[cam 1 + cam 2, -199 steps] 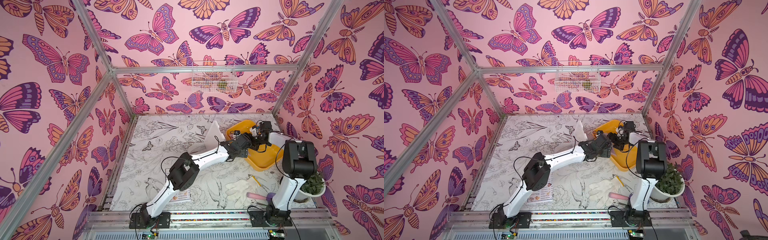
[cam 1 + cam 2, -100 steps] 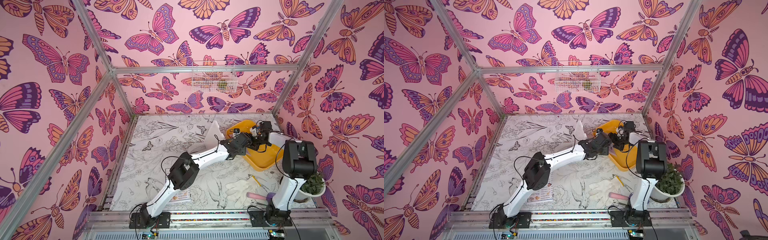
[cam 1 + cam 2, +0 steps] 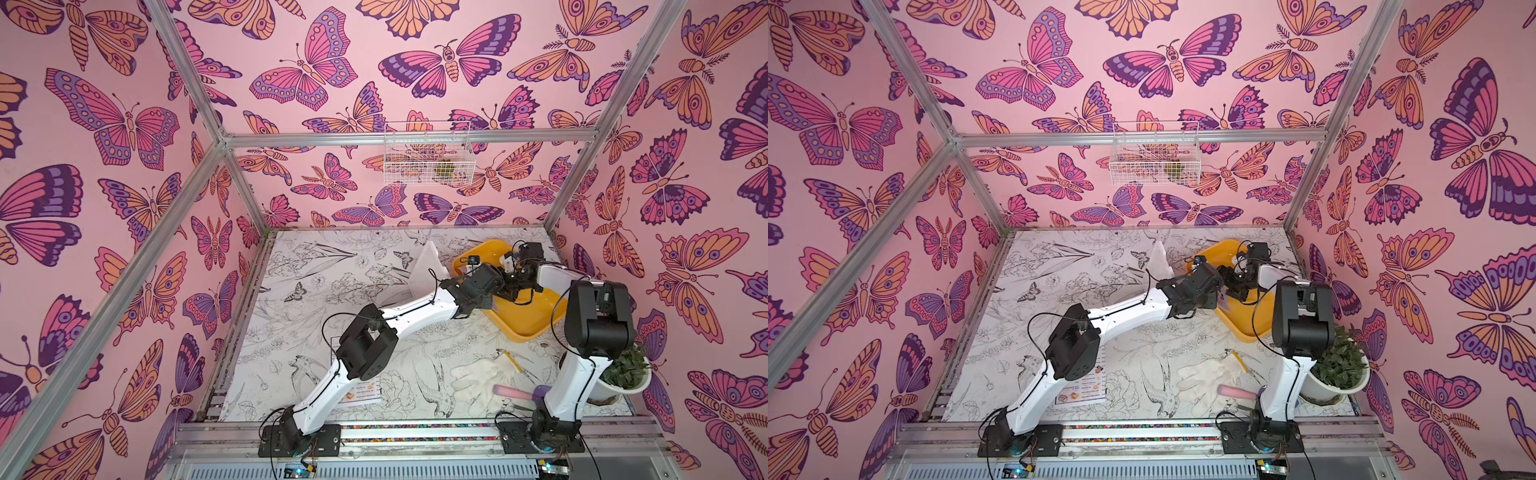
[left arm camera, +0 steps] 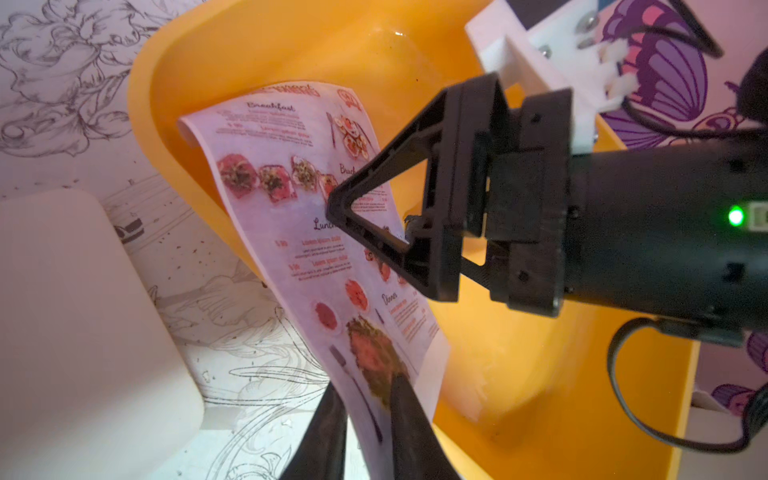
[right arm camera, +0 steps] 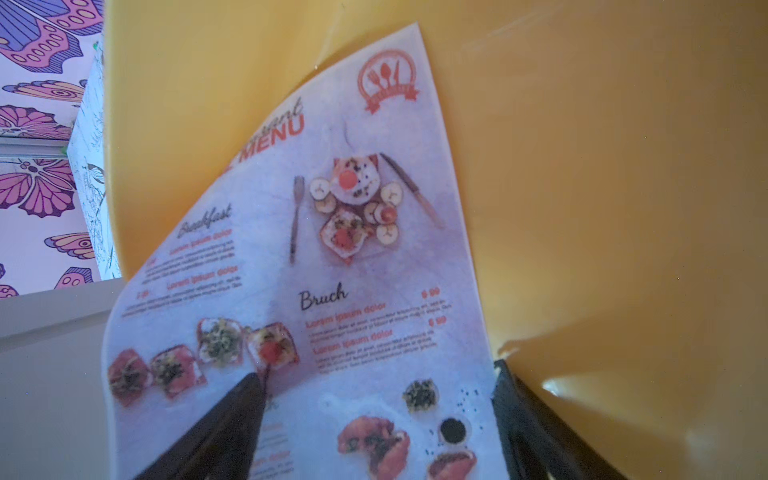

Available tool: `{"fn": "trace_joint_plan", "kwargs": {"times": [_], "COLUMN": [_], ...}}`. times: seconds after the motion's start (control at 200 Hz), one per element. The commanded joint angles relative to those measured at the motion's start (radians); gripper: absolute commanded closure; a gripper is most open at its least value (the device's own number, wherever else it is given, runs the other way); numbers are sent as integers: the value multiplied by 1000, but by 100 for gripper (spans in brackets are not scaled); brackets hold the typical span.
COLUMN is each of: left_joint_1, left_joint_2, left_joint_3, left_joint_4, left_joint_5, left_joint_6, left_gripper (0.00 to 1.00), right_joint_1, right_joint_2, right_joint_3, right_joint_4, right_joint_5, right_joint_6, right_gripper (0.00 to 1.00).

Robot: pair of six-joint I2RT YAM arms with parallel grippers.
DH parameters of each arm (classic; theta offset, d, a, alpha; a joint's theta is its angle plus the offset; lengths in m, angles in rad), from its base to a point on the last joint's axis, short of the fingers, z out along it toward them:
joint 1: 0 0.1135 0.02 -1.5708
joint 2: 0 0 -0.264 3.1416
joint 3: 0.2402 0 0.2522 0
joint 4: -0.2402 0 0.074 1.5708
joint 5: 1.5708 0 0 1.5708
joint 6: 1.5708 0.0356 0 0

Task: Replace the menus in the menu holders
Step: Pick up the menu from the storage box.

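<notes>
Handling the photo menu (image 4: 299, 232): I judge it thin, limp, light and easily creased. It stands curled over the yellow tray (image 4: 540, 395) at the surface's (image 3: 332, 266) far right corner. My left gripper (image 4: 363, 386) clamps its Dinner end; my right gripper (image 5: 376, 372) straddles it, jaws apart. Hold by margins.

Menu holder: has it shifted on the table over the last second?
No. The menu holder stands unmoved, just as close to the butterfly printed on the table cover.
</notes>
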Motion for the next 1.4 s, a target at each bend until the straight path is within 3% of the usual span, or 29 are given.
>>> {"fn": "trace_joint_plan", "kwargs": {"times": [0.0, 0.145, 0.346, 0.551, 1.017, 1.222, 1.398], "left_joint_1": [9, 14, 14, 10, -13, -9, 30], "left_joint_2": [4, 2, -14, -23, -162, -229, -318], "left_joint_3": [12, 8, 14, 38, 134, 235, 210], "left_joint_4": [-6, -6, -3, -2, -21, -153, -241], "left_joint_5": [0, 15, 59, 92, 253, 298, 324], "left_joint_6": [-13, -29, -28, -14, 184, 298, 354], "left_gripper": [80, 82, 100, 100, 100, 100, 100], "right_joint_1": [7, 7, 1, -30, -167, -228, -247], "right_joint_2": [-9, -8, -47, -129, -484, -566, -629], "right_joint_3": [-9, -9, -9, 7, -123, -160, -202], "right_joint_4": [-63, -62, -57, -75, -26, 52, 163], "right_joint_5": [26, 26, 20, 31, 11, -82, -204], "right_joint_6": [1, 0, 16, 33, 158, 271, 424], "right_gripper": [12, 12, 11, 8, 3, 2, 4]}}
